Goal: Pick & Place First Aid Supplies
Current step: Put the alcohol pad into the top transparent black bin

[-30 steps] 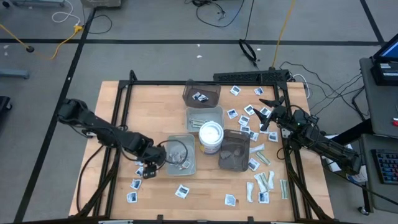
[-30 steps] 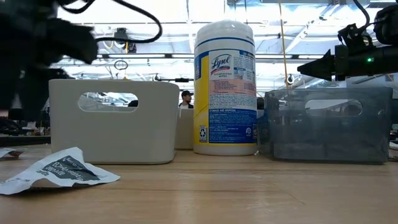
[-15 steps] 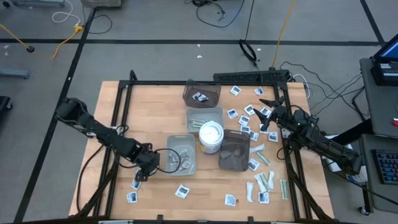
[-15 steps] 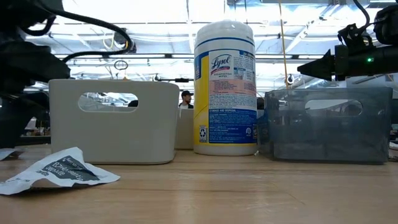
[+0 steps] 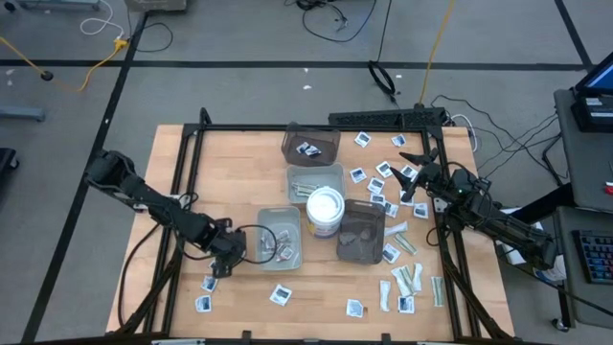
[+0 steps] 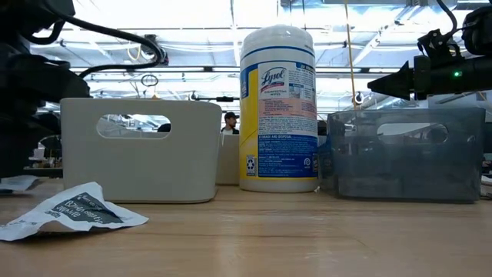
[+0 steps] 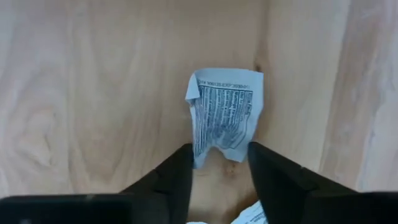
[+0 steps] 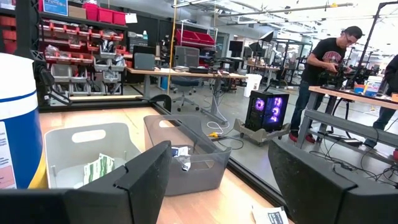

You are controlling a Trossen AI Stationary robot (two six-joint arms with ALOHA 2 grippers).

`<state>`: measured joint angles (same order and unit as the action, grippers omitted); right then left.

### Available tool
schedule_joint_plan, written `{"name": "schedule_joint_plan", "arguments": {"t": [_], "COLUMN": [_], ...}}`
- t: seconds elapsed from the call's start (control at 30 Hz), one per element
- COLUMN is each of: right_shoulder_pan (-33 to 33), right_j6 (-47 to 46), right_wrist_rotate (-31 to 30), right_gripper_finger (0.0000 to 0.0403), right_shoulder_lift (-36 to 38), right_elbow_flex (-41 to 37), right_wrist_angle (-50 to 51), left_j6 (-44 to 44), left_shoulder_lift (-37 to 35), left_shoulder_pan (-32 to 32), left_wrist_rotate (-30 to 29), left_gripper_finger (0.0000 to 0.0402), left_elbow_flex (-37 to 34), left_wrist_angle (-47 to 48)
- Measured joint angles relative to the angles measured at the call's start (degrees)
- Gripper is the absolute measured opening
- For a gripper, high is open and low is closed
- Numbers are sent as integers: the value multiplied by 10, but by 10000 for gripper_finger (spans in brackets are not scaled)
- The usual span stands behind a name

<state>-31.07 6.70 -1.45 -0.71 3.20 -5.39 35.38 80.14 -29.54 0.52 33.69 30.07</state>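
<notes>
1. A light wooden table [image 5: 239, 153] edged by a black frame fills the middle of the high view.
2. At its centre stand four trays: a dark one [image 5: 309, 144] uppermost, a grey one [image 5: 315, 179] below it, another grey [image 5: 279, 237] lower left, a dark one [image 5: 361, 231] lower right.
3. A Lysol wipes tub [image 5: 325, 211] stands among them (white lid up).
4. First aid packets [image 5: 395, 172] litter the right side and lower edge.

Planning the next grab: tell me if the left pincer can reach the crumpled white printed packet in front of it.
Probably yes: the left pincer straddles the crumpled white printed packet on bare wood, nothing between.
</notes>
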Motion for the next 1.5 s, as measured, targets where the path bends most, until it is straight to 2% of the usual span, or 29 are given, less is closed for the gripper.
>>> {"name": "schedule_joint_plan", "arguments": {"t": [0.17,0.27,0.33,0.53,0.63,0.9,1.1,1.3,1.5], "right_shoulder_pan": [0,0,0,0,0,0,0,0,0], "right_j6": [0,0,0,0,0,0,0,0,0], "right_wrist_rotate": [0,0,0,0,0,0,0,0,0], "right_gripper_finger": [263,263,263,263,263,263,263,263,263], "right_shoulder_lift": [0,0,0,0,0,0,0,0,0], "right_elbow_flex": [0,0,0,0,0,0,0,0,0], "right_wrist_angle": [0,0,0,0,0,0,0,0,0], "left_j6": [37,30,26,24,31,31,41,53,63], "left_shoulder_lift": [-1,-15,-33,-140,-201,-319,-375,-416,-431], "left_shoulder_pan": [0,0,3,13,17,26,26,26,26], "left_wrist_rotate": [-8,-11,12,45,48,104,150,199,205], "left_gripper_finger": [80,33,9,17,7,4,4,3,3], "left_elbow_flex": [0,-1,-2,-1,-1,-1,-1,0,1], "left_wrist_angle": [8,10,-4,-2,-5,-58,-116,-224,-264]}}
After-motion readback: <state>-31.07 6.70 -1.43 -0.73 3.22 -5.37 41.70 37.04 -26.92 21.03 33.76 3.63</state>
